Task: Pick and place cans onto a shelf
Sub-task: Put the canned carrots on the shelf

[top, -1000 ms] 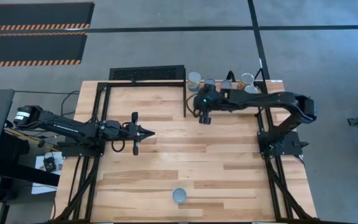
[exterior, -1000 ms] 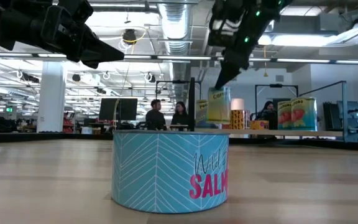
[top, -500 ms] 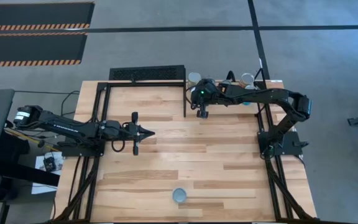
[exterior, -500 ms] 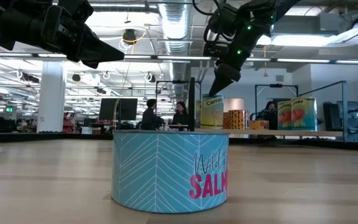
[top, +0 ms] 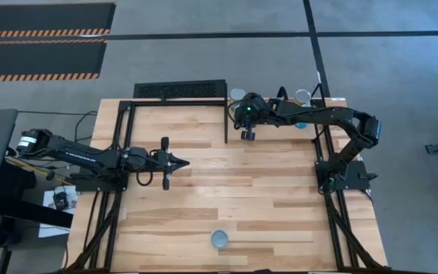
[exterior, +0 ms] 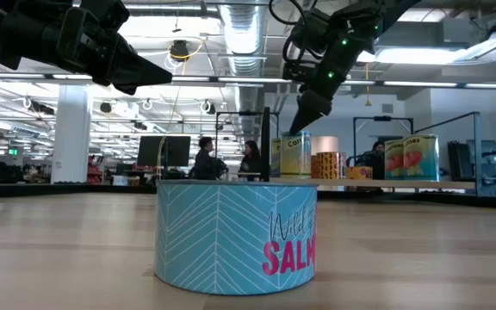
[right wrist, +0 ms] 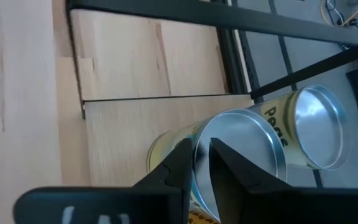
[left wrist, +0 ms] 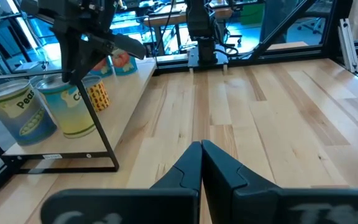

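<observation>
A yellow-labelled can [right wrist: 241, 149] stands upright on its base on the shelf [exterior: 403, 183] at the table's far edge, next to a "Peas" can [right wrist: 316, 127]. My right gripper [right wrist: 202, 155] slants down over it. Its fingers stand a little apart on either side of the can top's rim. In the low view its fingertips [exterior: 299, 126] sit just above the can [exterior: 295, 157]. Other cans [exterior: 330, 165] stand farther along the shelf. A blue can [top: 220, 239] sits near the table's front edge. My left gripper [top: 181, 161] hovers shut over the table's left half, holding nothing. My right gripper comes at the yellow-labelled can from above, slanting toward the table's left. One finger [right wrist: 182, 163] is outside the top's rim [right wrist: 202, 142] and the other is over the lid. A narrow gap shows between them. Whether they touch the rim I cannot tell.
The shelf's black bars [left wrist: 98, 124] frame the board beside the cans. A black grille [top: 179, 90] lies at the table's far left. People sit in the room beyond [exterior: 205, 159]. Bare wood spans the table's middle [top: 234, 183].
My right gripper has moved toward the table's left and far edge along the shelf and sunk slightly. The yellow-labelled can hung tilted below its fingers, clear of the shelf. It now stands upright on the shelf beside the Peas can.
</observation>
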